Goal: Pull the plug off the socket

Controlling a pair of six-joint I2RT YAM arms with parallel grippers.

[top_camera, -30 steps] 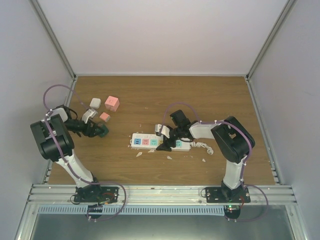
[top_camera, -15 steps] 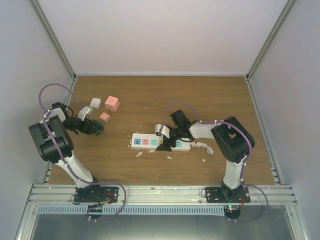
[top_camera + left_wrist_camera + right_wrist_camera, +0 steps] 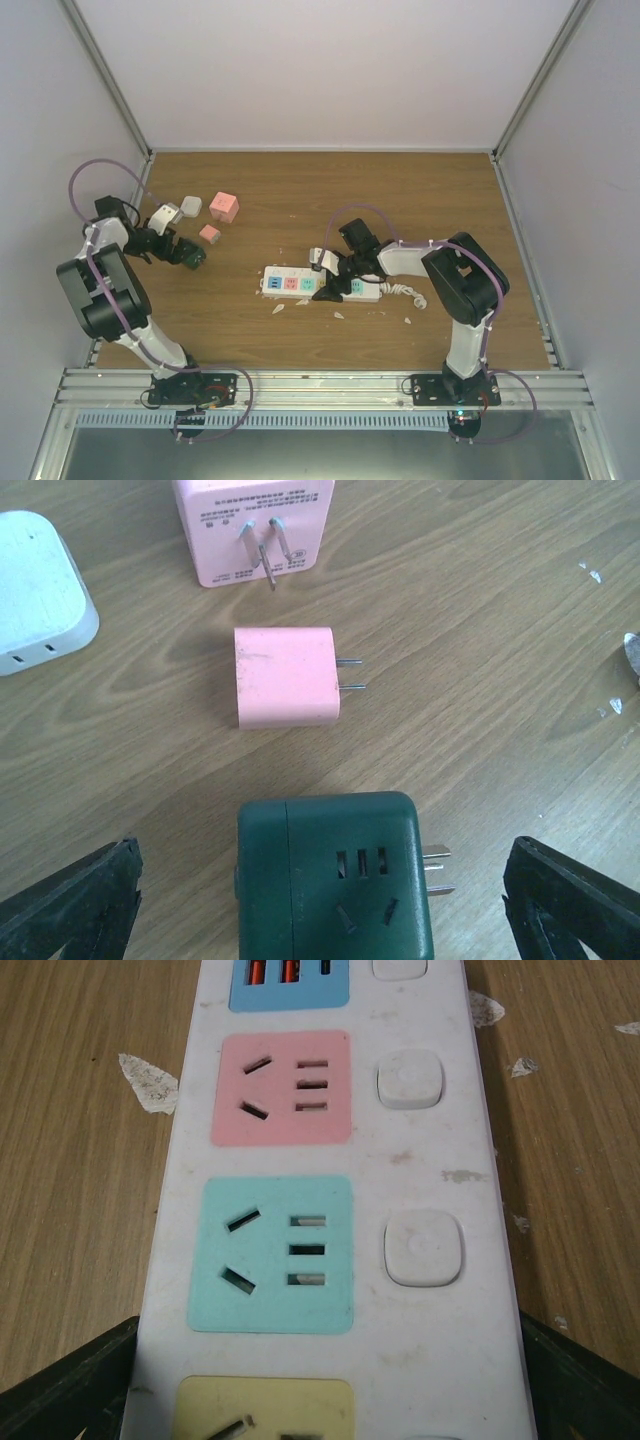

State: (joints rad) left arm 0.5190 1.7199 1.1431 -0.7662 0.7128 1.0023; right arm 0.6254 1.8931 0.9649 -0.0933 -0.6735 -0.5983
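The socket (image 3: pixel 293 283) is a long white power strip lying mid-table; the right wrist view shows its blue, pink, green (image 3: pixel 272 1255) and yellow outlets, all with nothing in them. My right gripper (image 3: pixel 338 286) is closed on the strip, one finger along each long side (image 3: pixel 328 1320). The plug (image 3: pixel 335 880), a dark green cube adapter with prongs pointing right, lies on the wood at the far left (image 3: pixel 194 257). My left gripper (image 3: pixel 322 843) is open, with its fingers wide apart on either side of the plug and not touching it (image 3: pixel 186 252).
A small pink plug (image 3: pixel 285 677), a larger pink adapter (image 3: pixel 252 530) and a white adapter (image 3: pixel 40 590) lie just beyond the green plug. The strip's short white cord (image 3: pixel 405 293) coils to the right. White flecks (image 3: pixel 278 308) are scattered near the strip.
My left arm has swung left and back, and the green plug has moved left with it, farther from the strip. The right arm and the strip have not moved.
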